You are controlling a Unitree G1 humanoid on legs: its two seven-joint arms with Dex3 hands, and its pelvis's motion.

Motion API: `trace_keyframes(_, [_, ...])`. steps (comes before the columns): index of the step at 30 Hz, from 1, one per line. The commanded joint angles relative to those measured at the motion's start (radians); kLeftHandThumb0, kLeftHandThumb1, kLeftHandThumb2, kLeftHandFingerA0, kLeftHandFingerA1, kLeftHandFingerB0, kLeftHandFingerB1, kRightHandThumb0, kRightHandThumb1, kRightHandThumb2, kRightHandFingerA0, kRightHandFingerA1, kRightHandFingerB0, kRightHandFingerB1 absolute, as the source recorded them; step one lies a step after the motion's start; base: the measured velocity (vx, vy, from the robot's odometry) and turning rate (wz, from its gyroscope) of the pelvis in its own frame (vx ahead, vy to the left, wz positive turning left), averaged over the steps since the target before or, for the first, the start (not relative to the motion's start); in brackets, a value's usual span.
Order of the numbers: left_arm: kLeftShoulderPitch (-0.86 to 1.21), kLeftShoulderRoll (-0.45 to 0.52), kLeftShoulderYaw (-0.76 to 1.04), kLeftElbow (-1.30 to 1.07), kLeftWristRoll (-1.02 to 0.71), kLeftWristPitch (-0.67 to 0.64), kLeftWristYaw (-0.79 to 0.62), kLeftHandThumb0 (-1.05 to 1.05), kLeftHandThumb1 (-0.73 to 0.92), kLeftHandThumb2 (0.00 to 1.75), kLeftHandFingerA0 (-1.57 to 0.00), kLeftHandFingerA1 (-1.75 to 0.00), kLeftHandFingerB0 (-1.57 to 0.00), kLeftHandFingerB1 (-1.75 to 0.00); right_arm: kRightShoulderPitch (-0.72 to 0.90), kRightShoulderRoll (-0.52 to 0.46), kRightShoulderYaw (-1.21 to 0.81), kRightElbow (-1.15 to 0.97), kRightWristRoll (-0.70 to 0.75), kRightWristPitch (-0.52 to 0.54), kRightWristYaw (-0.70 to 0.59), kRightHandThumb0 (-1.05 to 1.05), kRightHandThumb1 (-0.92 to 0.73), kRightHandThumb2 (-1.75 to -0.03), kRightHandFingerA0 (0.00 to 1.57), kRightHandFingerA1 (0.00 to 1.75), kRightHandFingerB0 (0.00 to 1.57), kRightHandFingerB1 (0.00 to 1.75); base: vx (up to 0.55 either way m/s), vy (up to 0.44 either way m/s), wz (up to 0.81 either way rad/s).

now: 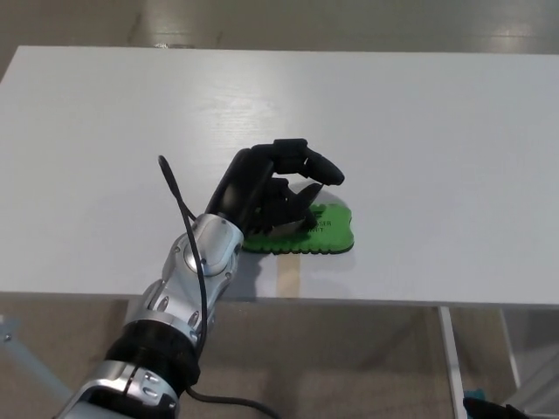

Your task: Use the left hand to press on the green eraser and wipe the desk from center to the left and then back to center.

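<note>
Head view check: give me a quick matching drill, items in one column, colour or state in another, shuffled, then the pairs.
Items:
1. left hand
2. eraser
3. desk
4. right hand

States:
A. white, bearing the eraser
B. not in view
C. green, flat near the desk's front edge
D. black, resting on the eraser's left part

Pairs: 1-D, 2-C, 3-A, 4-B

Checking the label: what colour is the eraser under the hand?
Bright green eraser, clearest in the head view.
</note>
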Motion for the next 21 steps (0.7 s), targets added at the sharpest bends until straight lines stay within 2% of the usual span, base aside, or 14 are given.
trace_keyframes(1, [-0.001,-0.02,-0.003,0.034,0.009,-0.02,0.01,-0.16,0.86,0.65,-0.92,-1.11,-0.82,-0.95,0.001,0.001,0.0,-0.002,0.003,-0.008,0.013,-0.31,-0.59,-0.56,0.74,0.5,0.66,0.48,0.0,0.0,0.0])
trace_keyframes(11, [0.078,-0.062,-0.021,0.086,0.015,-0.027,0.018,-0.17,0.86,0.67,-0.92,-1.1,-0.82,-0.96,-0.005,0.002,0.0,-0.006,0.004,-0.006,0.017,-0.31,-0.59,-0.56,0.74,0.5,0.67,0.49,0.0,0.0,0.0])
trace_keyframes(21, [0.105,-0.06,0.004,0.128,-0.018,-0.033,-0.007,-0.15,0.88,0.7,-0.9,-1.14,-0.81,-0.99,-0.015,0.001,0.002,-0.005,0.0,-0.006,0.008,-0.31,-0.59,-0.57,0.75,0.51,0.66,0.49,0.0,0.0,0.0])
